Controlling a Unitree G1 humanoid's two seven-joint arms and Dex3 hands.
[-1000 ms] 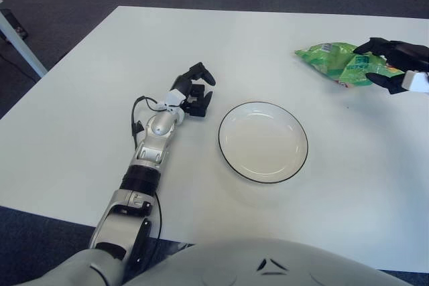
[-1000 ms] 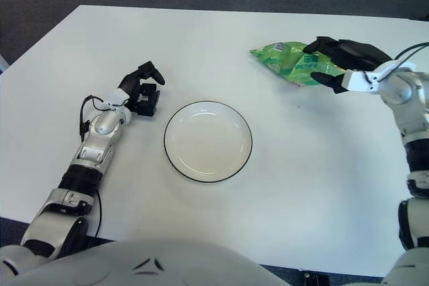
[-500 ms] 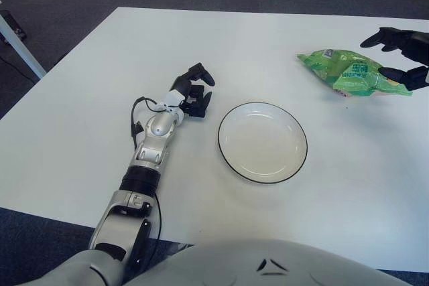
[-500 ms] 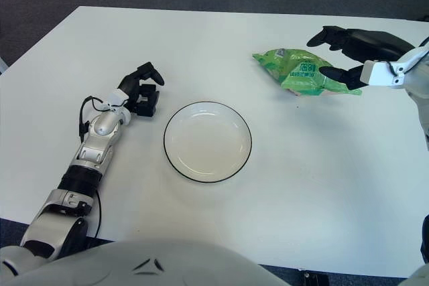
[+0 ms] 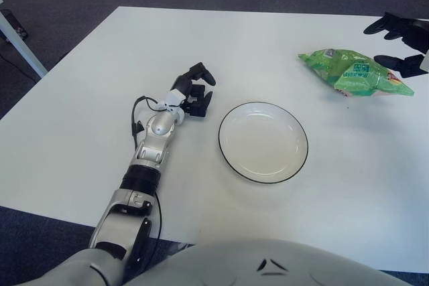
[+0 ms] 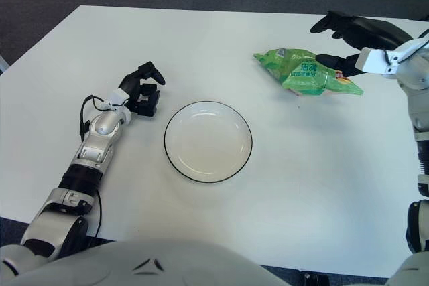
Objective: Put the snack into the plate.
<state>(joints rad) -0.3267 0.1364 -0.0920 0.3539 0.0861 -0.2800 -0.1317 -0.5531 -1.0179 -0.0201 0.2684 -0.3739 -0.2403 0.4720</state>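
The right hand (image 5: 401, 45) is cut off by the right border of the left eye view, so only black fingertips show there: one above the far end of the green snack bag (image 5: 354, 74) and one just beside its right side. The fingers are spread and hold nothing. The bag lies on the white tabletop (image 5: 201, 45) near the right edge, towards the far right corner, well apart from the plate (image 5: 263, 142). Its printed label is too small to read. The empty white plate with a dark rim sits near the middle of the tabletop. The left hand (image 5: 194, 92) shows just left of the plate, fingers curled on nothing, its forearm running back to the near edge.

In the right eye view the right hand (image 6: 355, 41) is seen whole: the fingers are splayed, the upper ones clear above the snack bag (image 6: 305, 74), while a lower fingertip (image 6: 330, 60) is at the bag's right side; whether it touches cannot be told. The wrist and arm leave the picture at the right. The writing on the bag is unreadable here too. The plate (image 6: 208, 141) and the curled left hand (image 6: 141, 95) appear as before.
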